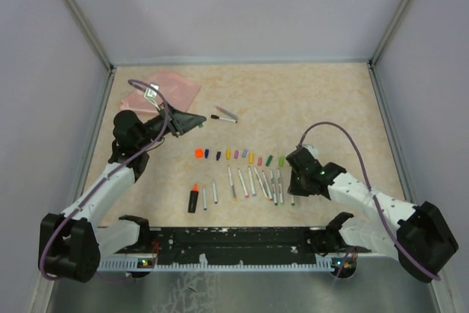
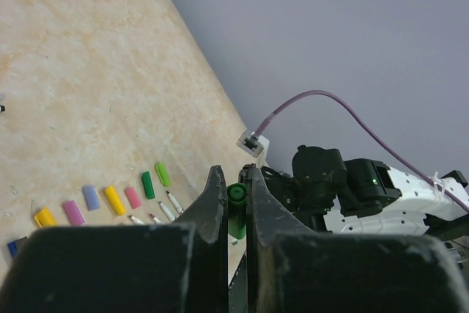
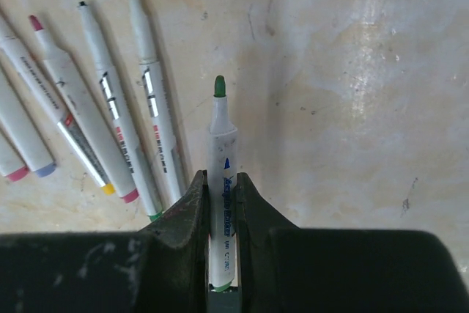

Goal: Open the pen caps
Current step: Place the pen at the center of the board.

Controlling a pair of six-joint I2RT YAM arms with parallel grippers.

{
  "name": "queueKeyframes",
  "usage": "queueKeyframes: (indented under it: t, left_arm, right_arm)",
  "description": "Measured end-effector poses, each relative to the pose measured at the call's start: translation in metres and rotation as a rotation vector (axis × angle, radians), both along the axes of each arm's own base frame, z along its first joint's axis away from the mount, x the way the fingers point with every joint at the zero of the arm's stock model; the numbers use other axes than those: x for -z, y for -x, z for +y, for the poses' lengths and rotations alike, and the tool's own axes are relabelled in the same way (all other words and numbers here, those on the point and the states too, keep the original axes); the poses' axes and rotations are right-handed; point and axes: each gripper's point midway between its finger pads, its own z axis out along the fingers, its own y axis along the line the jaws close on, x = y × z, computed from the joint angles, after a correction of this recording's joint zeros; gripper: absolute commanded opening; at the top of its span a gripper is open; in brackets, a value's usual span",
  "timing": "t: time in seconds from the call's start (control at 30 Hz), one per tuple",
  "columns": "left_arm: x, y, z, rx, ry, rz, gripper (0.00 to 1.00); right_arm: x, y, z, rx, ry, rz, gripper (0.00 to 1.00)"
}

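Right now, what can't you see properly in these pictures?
Green cap: left wrist view, lower end hidden between the left gripper jaws.
Other pens: right wrist view, cut off by the left edge.
Pink pouch: top view, partly covered by the left arm.

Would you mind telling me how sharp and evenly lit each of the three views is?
Top external: even, soft light, no harsh shadows, but the pen caps are tiny. Left wrist: the green cap is fairly sharp, the left gripper around it dark and blurred. Right wrist: whitish glare on the table, the green-tipped pen crisp.
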Motion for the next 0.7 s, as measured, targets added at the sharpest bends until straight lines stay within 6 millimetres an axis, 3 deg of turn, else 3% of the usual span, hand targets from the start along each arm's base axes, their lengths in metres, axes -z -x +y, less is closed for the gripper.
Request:
queueKeyframes:
  t: [0.27,0.7]
  left_arm:
    - [0.002,0.011,-0.001,0.016,0.004,0.002,0.0]
    - [0.013,0.017,-0.006,0.036,-0.001,0.042,0.0]
  right_arm:
    - [0.012,-0.001,-0.009,0.036,0.066,0.028,0.05]
    - [0.018,-0.012,-0.001,0.036,0.062,0.024,0.17]
